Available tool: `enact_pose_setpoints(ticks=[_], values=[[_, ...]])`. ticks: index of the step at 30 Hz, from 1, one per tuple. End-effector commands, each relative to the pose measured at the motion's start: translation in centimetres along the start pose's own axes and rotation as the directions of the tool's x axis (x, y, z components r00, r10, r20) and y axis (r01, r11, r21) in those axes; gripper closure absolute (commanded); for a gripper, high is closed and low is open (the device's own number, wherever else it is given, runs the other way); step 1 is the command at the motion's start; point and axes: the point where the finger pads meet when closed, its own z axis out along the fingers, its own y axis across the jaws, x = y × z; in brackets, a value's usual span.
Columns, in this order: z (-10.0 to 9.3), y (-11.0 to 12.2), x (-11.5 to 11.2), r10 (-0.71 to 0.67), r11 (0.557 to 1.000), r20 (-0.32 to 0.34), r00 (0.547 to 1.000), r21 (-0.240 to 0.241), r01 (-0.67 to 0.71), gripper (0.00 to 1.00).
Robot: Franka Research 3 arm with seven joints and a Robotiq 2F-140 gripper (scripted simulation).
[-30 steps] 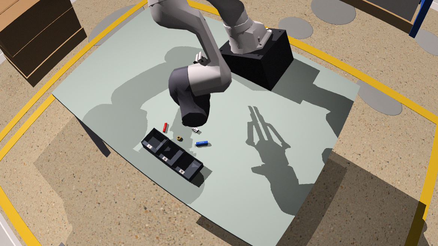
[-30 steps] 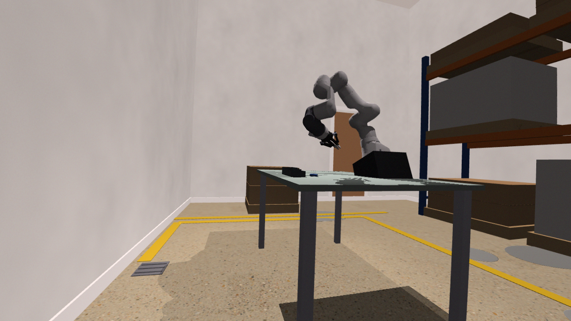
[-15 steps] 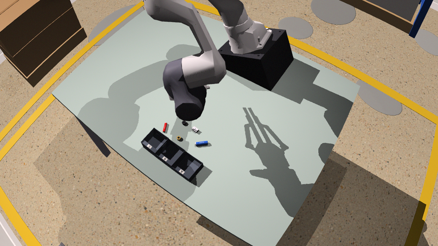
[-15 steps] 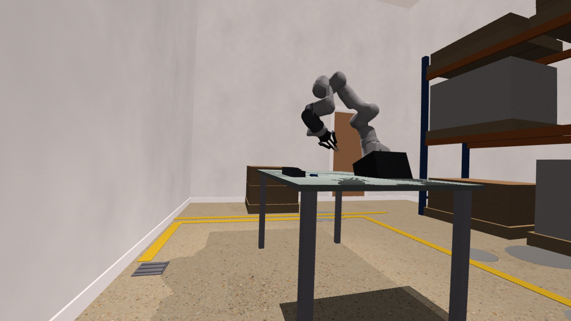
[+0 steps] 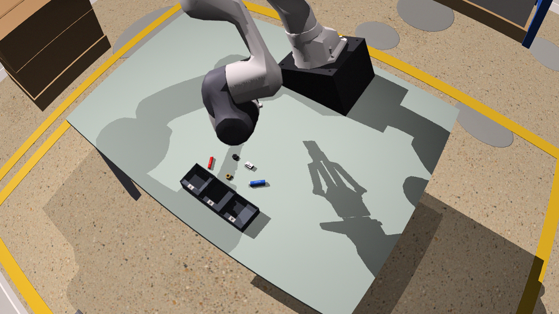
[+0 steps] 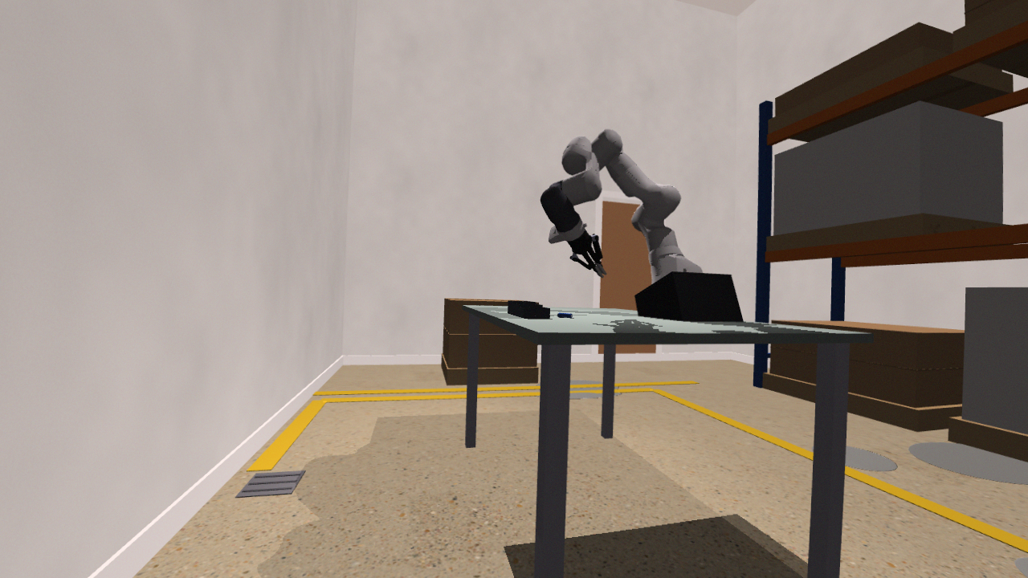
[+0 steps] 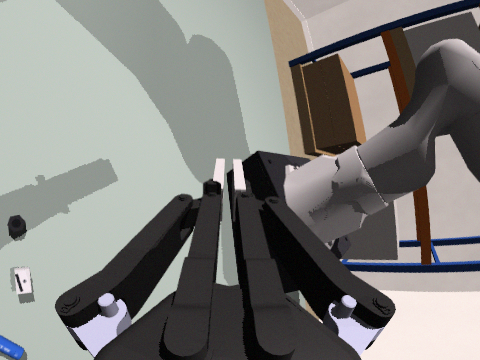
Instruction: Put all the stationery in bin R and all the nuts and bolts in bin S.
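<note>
My hand (image 6: pixel 602 271) (image 7: pixel 228 172) is clenched on nothing, raised, probably for safe travel; black nut (image 5: pixel 235 157) (image 7: pixel 17 226), brass nut (image 5: pixel 228 176), likely sharpener (image 5: pixel 249 165) (image 7: pixel 22 281) sit loose on the counter (image 5: pixel 298 240) (image 6: pixel 589 329) (image 7: pixel 75 100), unsorted

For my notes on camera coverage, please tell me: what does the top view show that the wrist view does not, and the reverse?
Only top: the red stick, the yellow nut and the bins.
Only wrist: the tool, its fingers close together with nothing between them.
Both: the black nut, the white block and the blue stick.
</note>
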Motion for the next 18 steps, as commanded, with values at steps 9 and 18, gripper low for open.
enact_pose_setpoints(ticks=[9,18], values=[[-1.5,-2.2,-0.6,-0.257,0.960,0.052,0.965,0.124,0.250,0.95],[-2.4,-3.0,-0.7,-0.372,0.912,0.057,0.926,0.207,0.354,0.95]])
